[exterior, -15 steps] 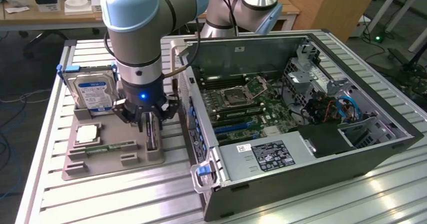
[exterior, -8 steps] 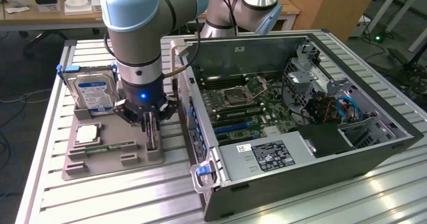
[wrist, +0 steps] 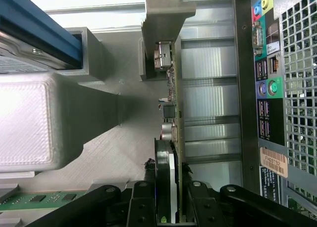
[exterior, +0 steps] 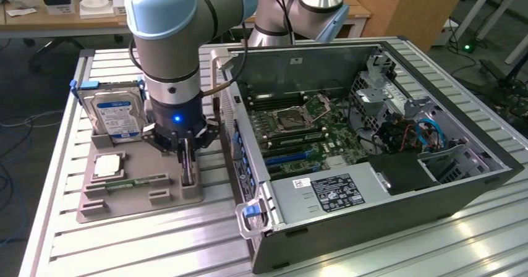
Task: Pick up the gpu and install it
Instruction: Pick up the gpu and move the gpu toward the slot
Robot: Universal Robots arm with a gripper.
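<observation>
The gpu (exterior: 189,173) is a thin dark card standing on edge in a slot of the grey fixture tray (exterior: 177,198), beside the open computer case (exterior: 387,184). My gripper (exterior: 187,152) hangs straight down over it, with a finger on each side of its top edge. In the wrist view the black fingers (wrist: 141,204) press against both faces of the gpu (wrist: 173,103), whose metal bracket end rests in a grey holder. The gripper (wrist: 169,204) is shut on the card, which still sits in its slot.
The tray also holds a hard drive (exterior: 115,116) with a blue-white label, a processor chip (exterior: 107,166) and a green memory stick (exterior: 136,182). The motherboard's blue slots (exterior: 289,156) lie inside the case. The case's rear port panel (wrist: 270,88) stands close beside the card.
</observation>
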